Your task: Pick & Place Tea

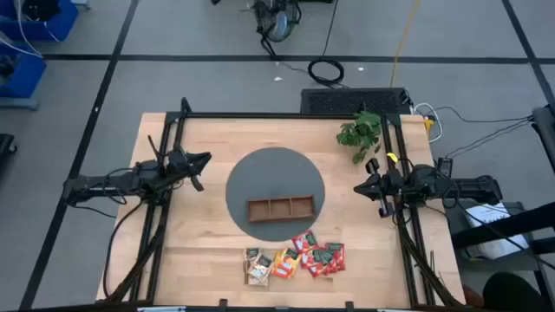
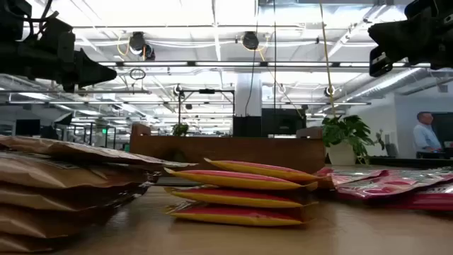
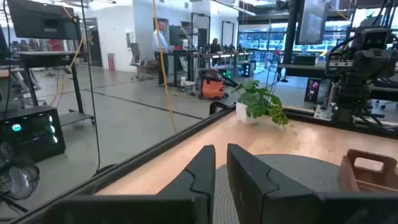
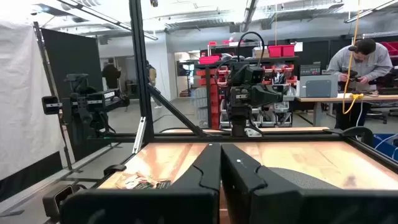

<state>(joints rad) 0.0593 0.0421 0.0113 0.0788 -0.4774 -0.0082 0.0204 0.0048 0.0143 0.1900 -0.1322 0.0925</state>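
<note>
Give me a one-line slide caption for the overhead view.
Both grippers, left and right, wait at the table's sides; wooden tray empty on grey mat, tea sachets piled nearby.

Stacked tea sachets [image 2: 241, 191] lie before the wooden tray [image 2: 233, 150] and plant [image 2: 345, 134].

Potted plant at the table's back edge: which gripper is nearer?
Right. The right gripper sits just in front of the potted plant; the left gripper is far across the round mat.
</note>
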